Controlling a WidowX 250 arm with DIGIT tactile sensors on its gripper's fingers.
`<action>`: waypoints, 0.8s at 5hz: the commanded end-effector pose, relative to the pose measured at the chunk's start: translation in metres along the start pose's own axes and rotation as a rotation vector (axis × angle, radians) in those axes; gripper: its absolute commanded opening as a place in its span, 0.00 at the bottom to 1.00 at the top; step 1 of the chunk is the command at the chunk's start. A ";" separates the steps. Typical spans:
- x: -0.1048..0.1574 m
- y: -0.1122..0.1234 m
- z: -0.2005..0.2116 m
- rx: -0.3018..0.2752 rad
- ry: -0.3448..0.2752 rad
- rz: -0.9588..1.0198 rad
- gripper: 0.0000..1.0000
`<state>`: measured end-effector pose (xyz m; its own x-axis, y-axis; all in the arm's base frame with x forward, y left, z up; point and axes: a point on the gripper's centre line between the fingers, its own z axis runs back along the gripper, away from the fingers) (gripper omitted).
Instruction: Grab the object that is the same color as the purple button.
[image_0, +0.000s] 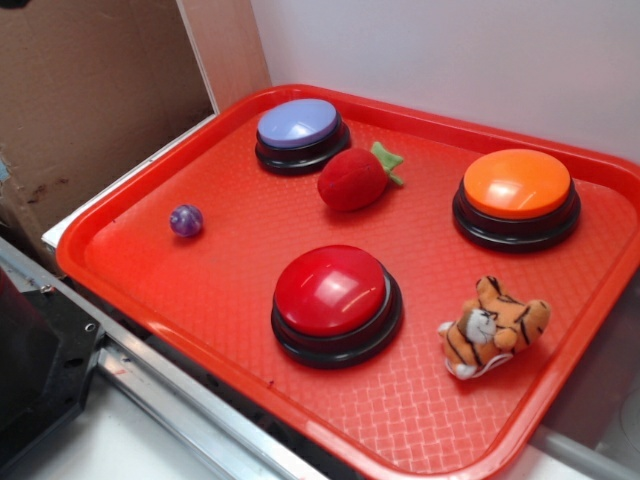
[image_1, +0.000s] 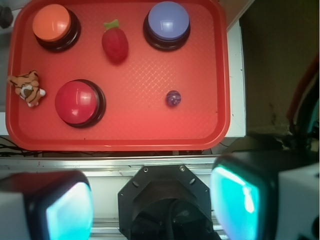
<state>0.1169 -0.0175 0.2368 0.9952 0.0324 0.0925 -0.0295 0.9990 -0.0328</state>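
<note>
Altogether: three buttons, one purple marble (image_0: 186, 220), two plush toys; claw (image_1: 152, 200) spread wide.

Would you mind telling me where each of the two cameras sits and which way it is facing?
Exterior: off the arm, beside a tray corner, looking obliquely down across the red tray; a dark robot part shows only at the lower left edge.
Wrist: on the arm, high and outside the tray, looking almost straight down; both fingers of the gripper, spread wide and empty, fill the bottom.
Shared: the purple marble, purple button, strawberry, red button, orange button and tiger.
</note>
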 end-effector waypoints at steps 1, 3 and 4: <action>0.000 0.000 0.000 0.000 0.000 0.000 1.00; 0.028 0.010 0.002 0.008 0.048 -0.007 1.00; 0.046 0.031 -0.011 0.025 0.081 -0.034 1.00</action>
<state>0.1608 0.0141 0.2171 0.9992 -0.0114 -0.0377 0.0111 0.9999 -0.0085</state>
